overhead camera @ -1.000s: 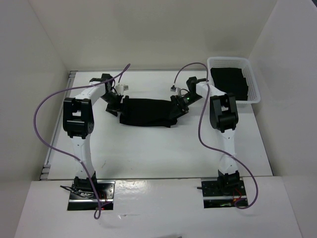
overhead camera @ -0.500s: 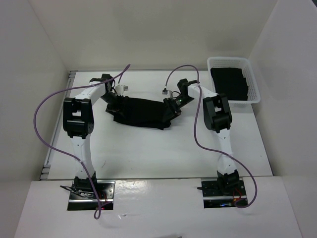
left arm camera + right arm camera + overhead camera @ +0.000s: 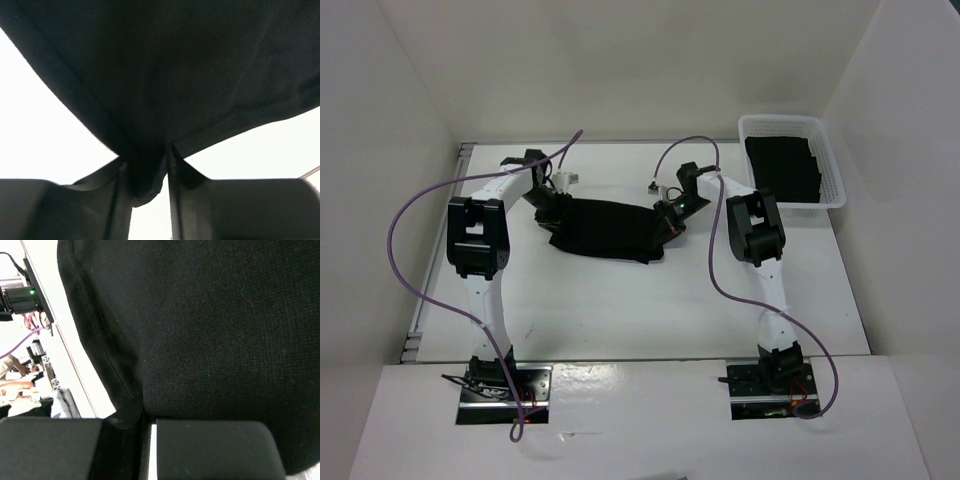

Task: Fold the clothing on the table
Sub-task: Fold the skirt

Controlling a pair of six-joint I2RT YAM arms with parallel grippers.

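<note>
Nearby, white basket [image 3: 780, 120] holding black cloth [image 3: 783, 165], purple cables [image 3: 395, 225] looping beside clothing [image 3: 610, 228]

Nothing to read from where I stand: no lettering, label or number shows on the clothing [image 3: 610, 230], basket [image 3: 820, 204] or surface [image 3: 620, 300].

Robotics lab test cell — flat white rectangular tabletop [image 3: 620, 300] boxed in by plain white upright walls [image 3: 620, 70], white-and-black left robot arm [image 3: 488, 305] and right robot arm [image 3: 772, 300] bolted to grey metal base plates [image 3: 535, 400], loose purple cables [image 3: 389, 240], white plastic lattice basket [image 3: 780, 119] in the far corner.
</note>
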